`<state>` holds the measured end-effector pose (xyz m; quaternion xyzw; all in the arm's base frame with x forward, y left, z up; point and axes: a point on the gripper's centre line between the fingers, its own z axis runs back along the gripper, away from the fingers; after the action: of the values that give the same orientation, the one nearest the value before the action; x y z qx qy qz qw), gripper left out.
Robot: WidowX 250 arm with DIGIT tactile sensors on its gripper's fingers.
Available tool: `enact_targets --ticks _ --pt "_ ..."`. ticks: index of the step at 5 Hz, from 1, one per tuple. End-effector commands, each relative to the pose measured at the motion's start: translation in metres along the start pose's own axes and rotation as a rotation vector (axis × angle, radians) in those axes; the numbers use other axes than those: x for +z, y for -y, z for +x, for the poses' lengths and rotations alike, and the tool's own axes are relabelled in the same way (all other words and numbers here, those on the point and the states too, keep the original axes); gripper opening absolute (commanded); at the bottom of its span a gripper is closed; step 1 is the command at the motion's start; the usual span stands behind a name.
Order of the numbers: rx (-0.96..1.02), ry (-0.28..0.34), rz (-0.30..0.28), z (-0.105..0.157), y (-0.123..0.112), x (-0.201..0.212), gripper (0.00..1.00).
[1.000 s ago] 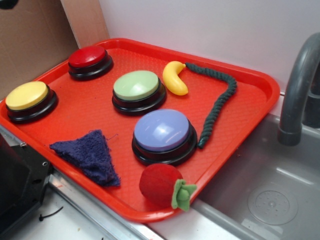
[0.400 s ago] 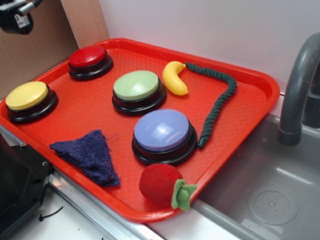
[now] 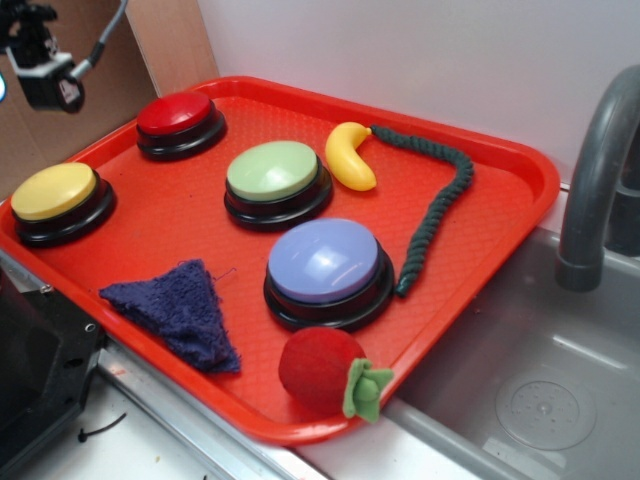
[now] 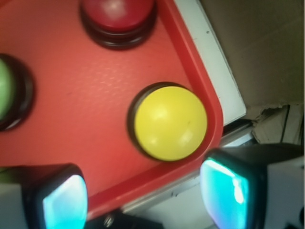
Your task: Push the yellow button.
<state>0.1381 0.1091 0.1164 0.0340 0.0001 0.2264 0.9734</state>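
We count four dome buttons on one red tray (image 3: 520, 165): one yellow button (image 3: 52, 190), one red button (image 3: 176, 113), one pale green button (image 3: 272, 170) and one lavender button (image 3: 324, 260). Plus one toy banana (image 3: 350, 155), one green rope (image 3: 435, 205), one purple cloth (image 3: 180, 310), one plush strawberry (image 3: 325, 370).

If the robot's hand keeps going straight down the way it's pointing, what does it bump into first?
Probably the tray's red rim or the round yellow button with the black base. The open hand points down just past that button at the tray's corner, though depth is hard to judge.
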Motion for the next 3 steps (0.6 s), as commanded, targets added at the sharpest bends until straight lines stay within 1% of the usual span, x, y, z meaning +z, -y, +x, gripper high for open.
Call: enact_targets --ticks 1,2,3 --pt "-0.061 -0.009 0.067 0.014 -0.031 -0.053 1.0" --pt "-0.112 -0.018 0.083 0.016 -0.027 -0.066 1.0" --pt "-0.126 -0.016 0.081 0.018 -0.026 -0.079 1.0"
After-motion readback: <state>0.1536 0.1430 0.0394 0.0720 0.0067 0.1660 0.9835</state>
